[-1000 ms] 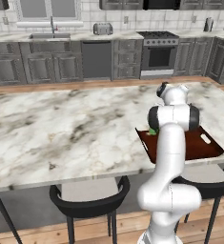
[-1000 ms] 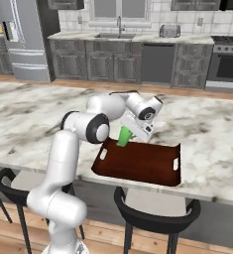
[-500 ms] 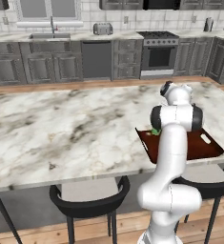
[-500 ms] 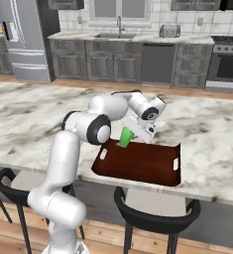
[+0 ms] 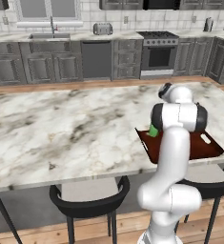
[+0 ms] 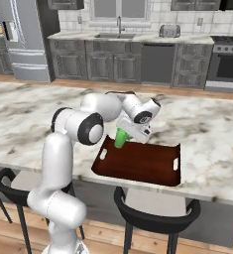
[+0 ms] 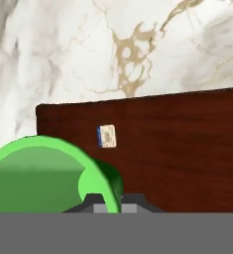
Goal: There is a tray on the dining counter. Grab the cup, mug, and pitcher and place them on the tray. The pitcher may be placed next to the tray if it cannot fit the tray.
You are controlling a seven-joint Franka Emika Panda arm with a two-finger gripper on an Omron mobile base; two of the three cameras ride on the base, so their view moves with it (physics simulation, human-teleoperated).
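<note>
My gripper (image 6: 129,133) is shut on the rim of the green cup (image 6: 121,138), holding it just over the far-left corner of the dark red-brown tray (image 6: 145,164). In the hand view the cup's open mouth (image 7: 38,171) sits at the lower left, with my gripper (image 7: 114,203) pinching its rim. The tray (image 7: 182,139) and one small pale label lie beneath. From the left base view the cup (image 5: 154,130) peeks out beside the arm, at the tray's (image 5: 206,147) left end. The mug and pitcher are out of view.
The tray rests near the front edge of the marble dining counter (image 6: 207,134). Black stools (image 6: 155,218) stand below that edge. Grey cabinets, a sink and a stove (image 5: 157,53) line the far wall.
The hand has edged slightly over the tray with the cup still gripped. Little else differs.
</note>
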